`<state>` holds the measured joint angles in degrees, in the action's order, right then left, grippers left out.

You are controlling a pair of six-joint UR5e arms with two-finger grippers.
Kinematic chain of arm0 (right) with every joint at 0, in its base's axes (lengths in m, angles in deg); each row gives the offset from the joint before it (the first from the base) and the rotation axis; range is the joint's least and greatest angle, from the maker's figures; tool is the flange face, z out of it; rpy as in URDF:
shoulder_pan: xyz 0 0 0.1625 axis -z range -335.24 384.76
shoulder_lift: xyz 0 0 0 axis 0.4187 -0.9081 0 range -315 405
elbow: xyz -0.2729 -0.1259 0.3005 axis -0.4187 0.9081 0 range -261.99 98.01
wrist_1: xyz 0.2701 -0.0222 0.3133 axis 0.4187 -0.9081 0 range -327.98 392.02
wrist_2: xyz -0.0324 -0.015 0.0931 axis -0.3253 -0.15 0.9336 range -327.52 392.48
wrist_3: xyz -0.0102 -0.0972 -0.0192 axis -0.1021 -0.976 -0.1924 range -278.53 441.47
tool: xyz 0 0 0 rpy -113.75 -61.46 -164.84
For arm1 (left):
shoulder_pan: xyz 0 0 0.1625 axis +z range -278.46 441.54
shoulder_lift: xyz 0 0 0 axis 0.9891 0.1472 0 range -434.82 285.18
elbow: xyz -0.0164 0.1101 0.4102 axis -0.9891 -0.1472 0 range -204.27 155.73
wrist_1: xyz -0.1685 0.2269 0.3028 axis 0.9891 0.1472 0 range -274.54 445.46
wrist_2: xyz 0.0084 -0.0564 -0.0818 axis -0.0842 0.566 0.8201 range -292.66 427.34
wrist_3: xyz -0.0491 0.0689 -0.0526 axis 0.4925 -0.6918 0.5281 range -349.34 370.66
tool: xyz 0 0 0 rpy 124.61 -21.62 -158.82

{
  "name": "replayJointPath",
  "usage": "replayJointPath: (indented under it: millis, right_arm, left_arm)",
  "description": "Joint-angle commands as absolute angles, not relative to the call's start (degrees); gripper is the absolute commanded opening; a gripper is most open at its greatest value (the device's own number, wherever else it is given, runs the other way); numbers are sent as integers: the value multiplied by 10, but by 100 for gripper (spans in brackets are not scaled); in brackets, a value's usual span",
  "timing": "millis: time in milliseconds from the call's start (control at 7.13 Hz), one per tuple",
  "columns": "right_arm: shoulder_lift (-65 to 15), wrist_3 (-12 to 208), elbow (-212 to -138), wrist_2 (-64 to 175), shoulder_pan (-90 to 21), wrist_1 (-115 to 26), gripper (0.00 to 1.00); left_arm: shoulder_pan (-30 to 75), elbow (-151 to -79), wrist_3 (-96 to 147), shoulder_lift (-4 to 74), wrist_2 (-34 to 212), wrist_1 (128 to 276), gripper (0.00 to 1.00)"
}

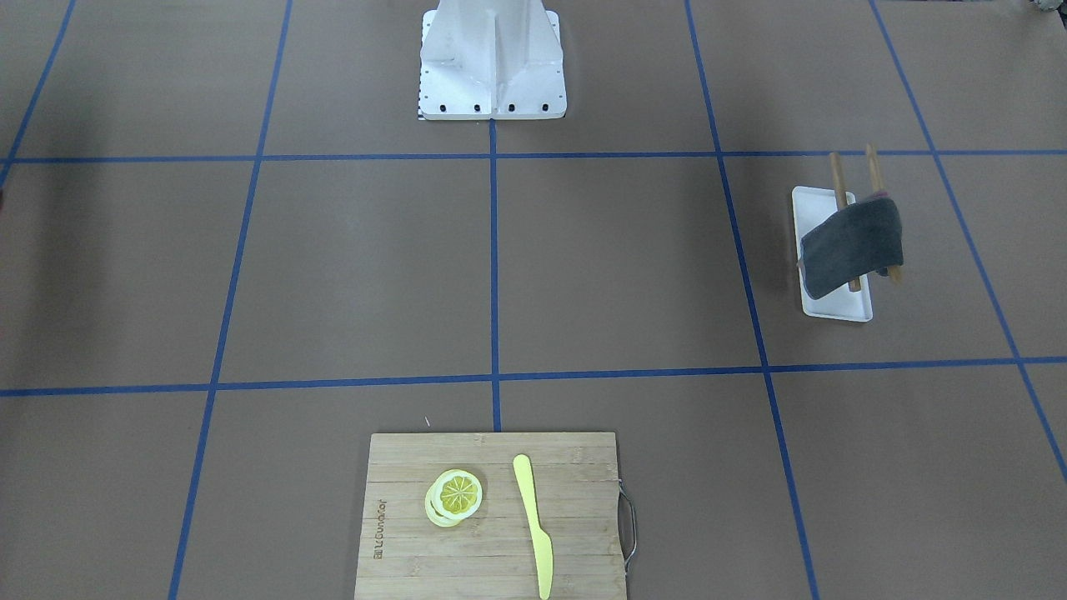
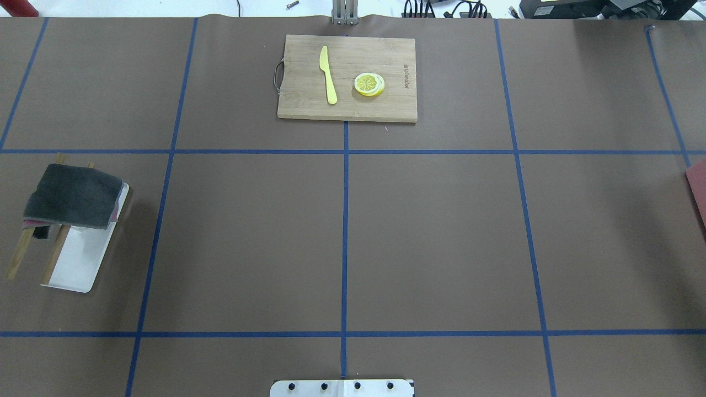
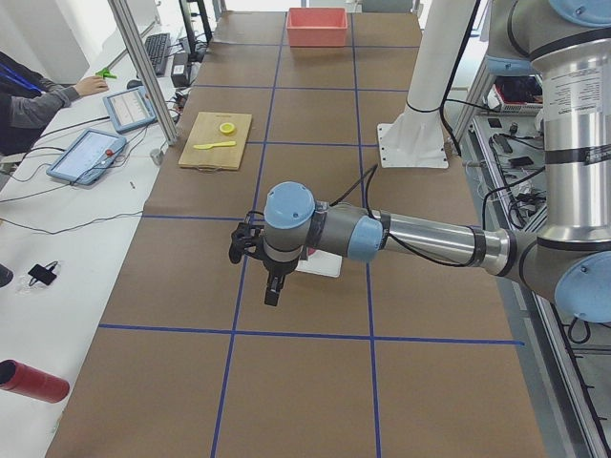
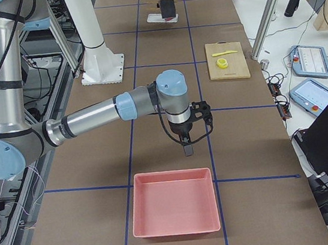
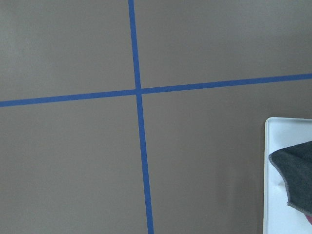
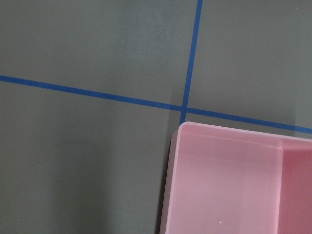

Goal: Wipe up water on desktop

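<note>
Brown matte desktop (image 2: 441, 231) was spread across every view, divided into large rectangles by blue tape lines (image 2: 345, 220). At its far edge from the robot, a bamboo cutting board (image 2: 309, 107) was laid, with a yellow plastic knife (image 2: 328, 74) and stacked lemon slices (image 2: 369, 84) set apart on it. On the robot's left side, a white tray (image 2: 77, 264) was placed, and a dark grey cloth (image 2: 74, 196) was draped over two wooden rails (image 2: 22, 253) raised above it. The left gripper (image 3: 272, 291) was held above the desktop beside that tray, pointing down. It was seen only from the side, so whether its fingers were apart or together could not be told. The right gripper (image 4: 187, 149) was held above the desktop just beyond a pink bin (image 4: 173, 203), and the state of its fingers could not be told either. Near the bin's corner, a faint irregular outline (image 6: 63, 161) was marked on the desktop. Whether it was water could not be told.
</note>
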<state>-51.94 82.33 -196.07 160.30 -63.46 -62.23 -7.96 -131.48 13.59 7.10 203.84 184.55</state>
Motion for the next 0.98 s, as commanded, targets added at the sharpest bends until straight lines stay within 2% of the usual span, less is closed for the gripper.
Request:
replayJointPath:
  millis: [0, 421, 842]
  right_arm:
    - [-520, 825, -1993, 1604, -647, -624, 100]
    - [-539, 802, -1992, 1589, -647, -622, 100]
    - [-530, 823, -1999, 1608, -631, -622, 100]
  left_arm:
    - [-80, -1282, 139, 82, 2038, 1943, 99]
    - [-80, -1258, 140, 83, 2041, 2014, 99]
    - [-51, -1267, 174, 95, 2043, 2045, 99]
